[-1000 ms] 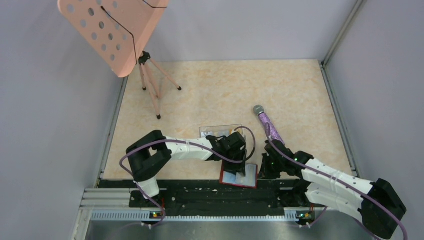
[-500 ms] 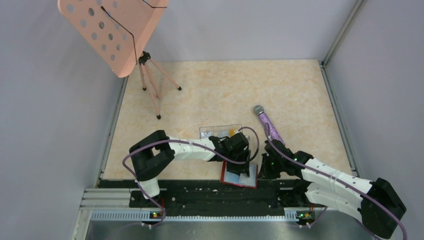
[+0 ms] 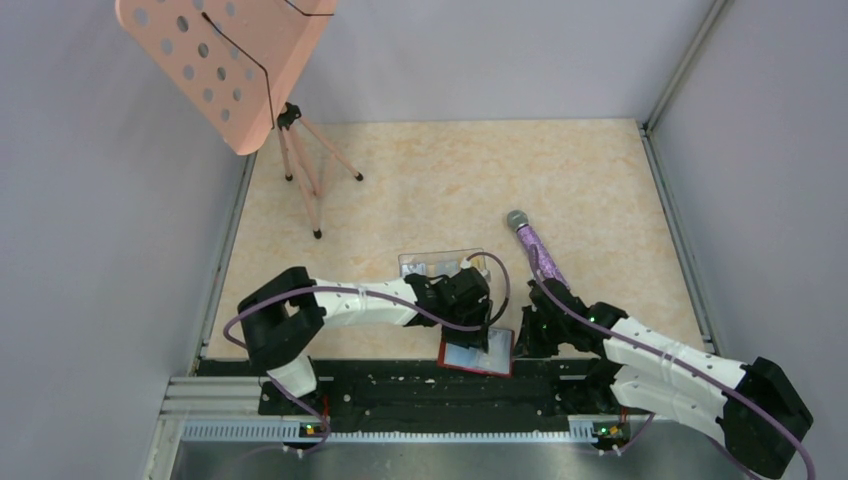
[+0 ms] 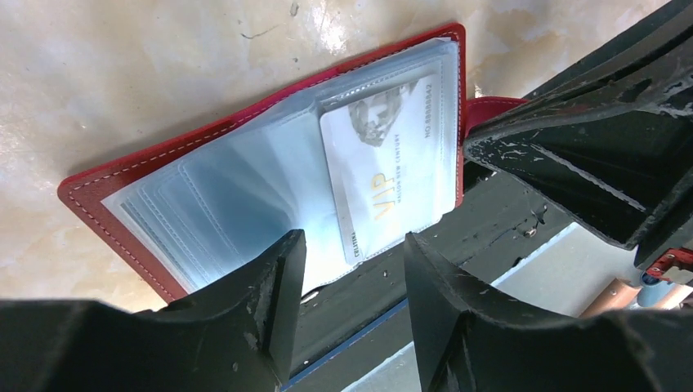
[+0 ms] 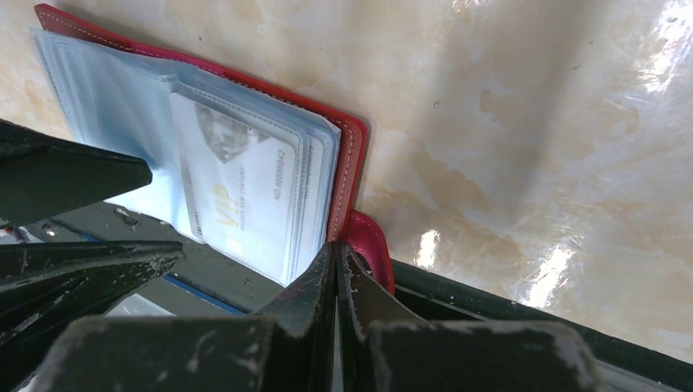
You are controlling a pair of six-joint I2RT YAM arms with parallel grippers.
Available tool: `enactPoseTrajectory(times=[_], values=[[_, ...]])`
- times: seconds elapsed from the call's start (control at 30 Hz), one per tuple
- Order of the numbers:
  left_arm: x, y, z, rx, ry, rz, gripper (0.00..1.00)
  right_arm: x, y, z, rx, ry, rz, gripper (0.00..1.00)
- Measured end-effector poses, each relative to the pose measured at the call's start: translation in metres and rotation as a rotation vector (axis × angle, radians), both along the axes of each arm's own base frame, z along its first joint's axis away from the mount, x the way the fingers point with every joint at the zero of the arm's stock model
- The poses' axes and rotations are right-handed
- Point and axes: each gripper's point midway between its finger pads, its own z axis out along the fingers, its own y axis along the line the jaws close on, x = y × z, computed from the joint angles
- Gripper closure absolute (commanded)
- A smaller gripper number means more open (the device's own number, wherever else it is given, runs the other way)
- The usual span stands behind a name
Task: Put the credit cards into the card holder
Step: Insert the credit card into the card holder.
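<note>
- The card holder (image 4: 221, 188) lies open at the near edge of the surface (image 3: 450, 170), red cover down and clear sleeves up.
- One pale card (image 4: 396, 167) with gold lettering sits in a sleeve on the right half of the holder. It looks almost fully in, with its near end level with the sleeve's edge, so that part of the job seems done.
- The other sleeves that show look empty.
- The left claw (image 4: 351, 253) hangs just above the holder with its fingers spread and nothing between them.
- The right claw (image 5: 337, 257) is pressed together at the holder's right edge, right by the red tab (image 5: 369, 241). Whether it pins the tab or only rests against it, I cannot tell.
- Just beyond the holder is a clear tray (image 3: 408, 262) holding what look like more cards (image 3: 463, 263) (one yellow-orange, the rest too small to count).
- My judgement: the task is partly done, with one card stowed. The cards in the tray have yet to be picked up and slid into free sleeves.
</note>
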Motion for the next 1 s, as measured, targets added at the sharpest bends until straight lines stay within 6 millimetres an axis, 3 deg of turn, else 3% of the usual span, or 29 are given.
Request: enactPoseTrajectory(times=[0.4, 0.6, 0.73, 1.0], values=[[-0.010, -0.018, -0.013, -0.056, 0.083, -0.038, 0.55, -0.001, 0.001, 0.000, 0.005, 0.004, 0.004, 1.00], [-0.011, -0.021, -0.012, -0.068, 0.091, -0.035, 0.50, -0.001, 0.001, 0.000, 0.004, 0.005, 0.004, 1.00], [-0.008, -0.009, -0.011, -0.021, 0.057, -0.018, 0.49, -0.001, 0.000, 0.001, 0.005, 0.001, 0.005, 1.00], [0.004, 0.035, 0.005, 0.048, -0.029, 0.031, 0.49, 0.006, 0.007, 0.018, 0.025, -0.037, 0.033, 1.00]])
